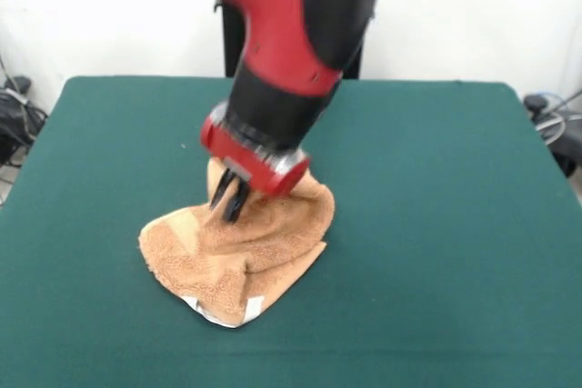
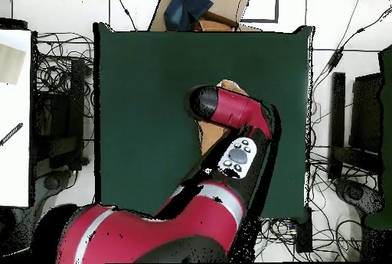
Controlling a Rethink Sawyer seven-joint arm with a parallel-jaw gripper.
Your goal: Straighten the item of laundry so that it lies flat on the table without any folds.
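Front view: towel [image 1: 238,247] crumpled (mid-table).

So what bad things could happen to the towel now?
The towel is bunched and folded over itself, with the gripper pressed into its top. If the gripper pulls sideways, it might just drag the whole heap across the table and leave the folds in. The fingertips look close together in the cloth, so they may catch two layers and lift both.

We see a towel [image 1: 238,252] of rough looped orange-tan terry cloth, a table [image 1: 436,224] under matt dark green felt-like cloth, an arm [image 1: 291,34] with smooth, slightly glossy red and black plastic shell, a cardboard box [image 2: 222,4] of matt brown
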